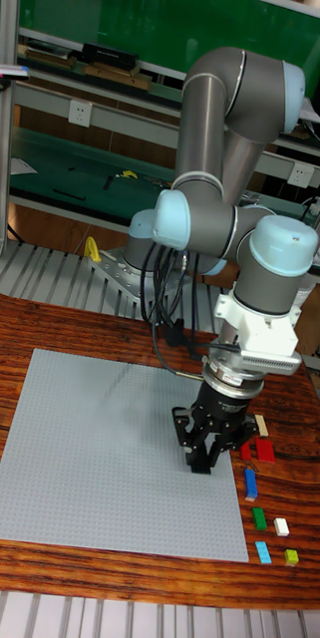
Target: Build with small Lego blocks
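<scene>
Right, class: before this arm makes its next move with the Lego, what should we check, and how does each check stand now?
1. Gripper over the grey baseplate: ok.
2. Brick between the fingers: cannot tell.
3. Jaws open or shut: cannot tell.
4. Loose bricks beside the plate, red brick, blue brick, green brick: ok.
5. Baseplate flat on the wooden table: ok.

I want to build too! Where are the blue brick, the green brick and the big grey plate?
blue brick [250, 484], tall fixed view, its middle
green brick [259, 517], tall fixed view, its top
grey plate [90, 449], tall fixed view, a bare studded part
</scene>
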Tool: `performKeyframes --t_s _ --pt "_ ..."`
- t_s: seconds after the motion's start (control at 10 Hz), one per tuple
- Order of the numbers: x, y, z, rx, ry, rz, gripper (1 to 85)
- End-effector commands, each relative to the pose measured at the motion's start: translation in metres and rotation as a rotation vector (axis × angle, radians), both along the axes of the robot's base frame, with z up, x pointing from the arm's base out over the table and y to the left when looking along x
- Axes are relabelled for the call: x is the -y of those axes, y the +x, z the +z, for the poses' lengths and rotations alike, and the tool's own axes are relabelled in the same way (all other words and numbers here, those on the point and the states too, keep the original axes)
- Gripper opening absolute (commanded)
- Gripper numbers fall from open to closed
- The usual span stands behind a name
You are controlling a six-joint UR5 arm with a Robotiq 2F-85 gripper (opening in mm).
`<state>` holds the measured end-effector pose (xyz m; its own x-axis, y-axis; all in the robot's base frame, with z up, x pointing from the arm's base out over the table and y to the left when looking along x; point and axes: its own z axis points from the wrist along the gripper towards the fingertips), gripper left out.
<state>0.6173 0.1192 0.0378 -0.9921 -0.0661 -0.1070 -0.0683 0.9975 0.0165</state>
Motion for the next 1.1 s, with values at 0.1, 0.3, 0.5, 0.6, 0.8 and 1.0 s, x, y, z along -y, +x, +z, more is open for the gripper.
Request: performKeyframes --t_s 0.1,0.3,0.5,0.6,0.8,1.0 --pt "0.016 0.013 -0.012 0.005 0.012 -0.033 1.3" --pt "0.021 0.026 -0.022 0.020 0.011 -0.011 1.3" --pt "0.021 0.037 -0.023 0.019 0.009 0.002 1.3" --pt "0.013 0.036 -0.024 0.017 0.037 0.001 1.3" --pt "0.017 0.037 -0.024 0.019 0.021 0.001 1.3" --pt "0.023 0.043 -0.023 0.045 0.002 -0.015 1.3"
